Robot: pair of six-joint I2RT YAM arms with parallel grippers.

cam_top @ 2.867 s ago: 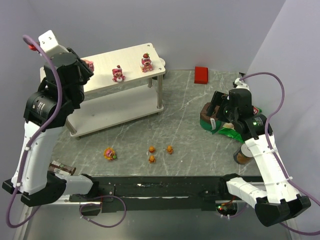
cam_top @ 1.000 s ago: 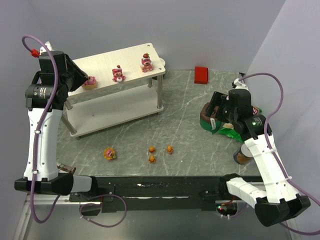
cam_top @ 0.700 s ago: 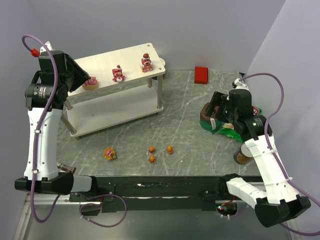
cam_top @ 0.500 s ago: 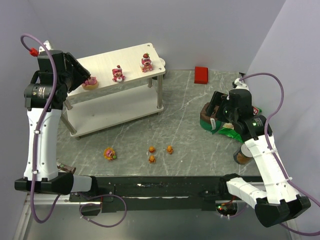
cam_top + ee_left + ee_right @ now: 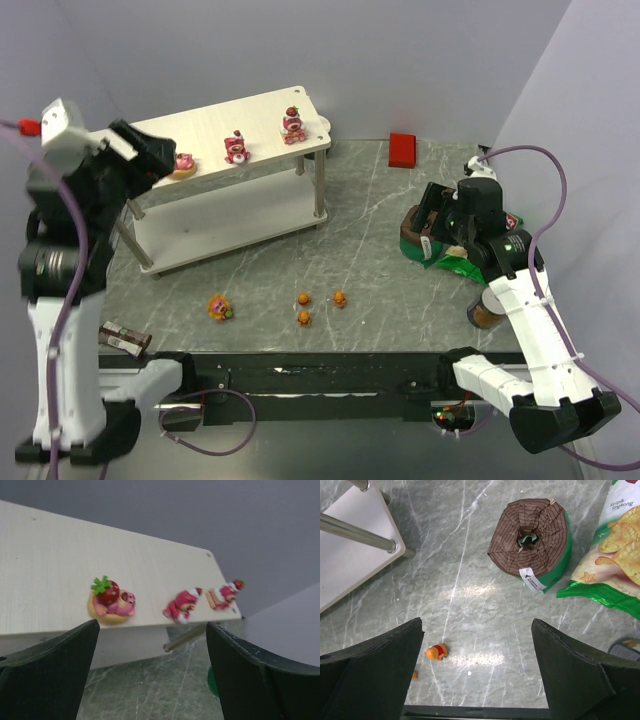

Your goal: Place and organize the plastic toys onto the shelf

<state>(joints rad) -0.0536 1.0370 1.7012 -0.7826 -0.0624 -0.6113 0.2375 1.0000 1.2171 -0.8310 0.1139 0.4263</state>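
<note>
Three strawberry bears [image 5: 114, 599] on shelf [image 5: 50, 565] top, ahead of left gripper [image 5: 151, 630], spread empty | right gripper [image 5: 477, 625] spread over marbled table [image 5: 485, 595]

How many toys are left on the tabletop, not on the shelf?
4. The flower-faced toy lies front left; three small orange bears cluster to its right: one, another, the nearest. Beneath the shelf is hidden.
</note>
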